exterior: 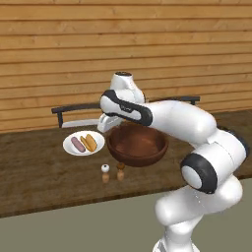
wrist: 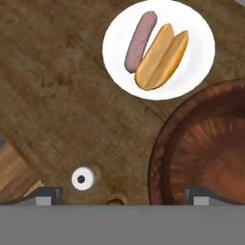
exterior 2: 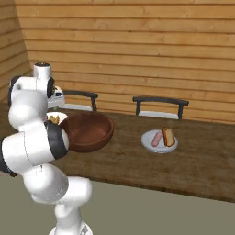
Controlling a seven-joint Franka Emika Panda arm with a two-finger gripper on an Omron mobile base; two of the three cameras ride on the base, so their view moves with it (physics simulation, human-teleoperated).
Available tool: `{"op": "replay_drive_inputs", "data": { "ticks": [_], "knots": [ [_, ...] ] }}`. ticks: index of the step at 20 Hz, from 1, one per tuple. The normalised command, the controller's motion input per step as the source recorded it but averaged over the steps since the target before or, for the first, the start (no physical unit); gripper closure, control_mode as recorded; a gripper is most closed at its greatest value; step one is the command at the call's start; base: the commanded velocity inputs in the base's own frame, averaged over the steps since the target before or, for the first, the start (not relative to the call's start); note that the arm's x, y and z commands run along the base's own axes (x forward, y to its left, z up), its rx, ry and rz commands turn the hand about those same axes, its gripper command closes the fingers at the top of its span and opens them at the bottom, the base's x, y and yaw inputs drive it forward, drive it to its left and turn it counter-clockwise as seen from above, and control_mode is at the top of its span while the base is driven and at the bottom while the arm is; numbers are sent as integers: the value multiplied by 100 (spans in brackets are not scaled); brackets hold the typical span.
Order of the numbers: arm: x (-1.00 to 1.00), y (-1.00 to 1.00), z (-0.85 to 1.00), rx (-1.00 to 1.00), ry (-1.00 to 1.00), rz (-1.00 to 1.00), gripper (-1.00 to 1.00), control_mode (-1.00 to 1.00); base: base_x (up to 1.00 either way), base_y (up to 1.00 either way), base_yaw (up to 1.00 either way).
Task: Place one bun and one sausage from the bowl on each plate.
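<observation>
Bowl (exterior: 138, 145) sits on the wooden table (exterior: 44, 167), dark and looking empty inside. Gripper (wrist: 122, 194) hangs above the bowl's rim, jaws spread wide, nothing held. White plate (exterior: 83, 143) just beside the bowl holds a sausage (exterior: 78, 144) and bun (exterior: 89, 142); a second plate (exterior 2: 159, 140) with sausage and bun lies well apart from the bowl; salt shaker (exterior: 105, 173) and pepper shaker (exterior: 120, 172) stand near the bowl's front.

text: none readable | labels: none | signs: none
</observation>
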Motion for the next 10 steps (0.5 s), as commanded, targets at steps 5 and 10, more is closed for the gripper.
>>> {"op": "replay_drive_inputs", "data": {
  "ticks": [5, 10],
  "knots": [
    [-62, -79, 98, 16, -15, 0, -100, -100, 0, 0, 0],
    [-60, -63, 100, 3, -8, 0, -100, -100, 0, 0, 0]
  ]
}}
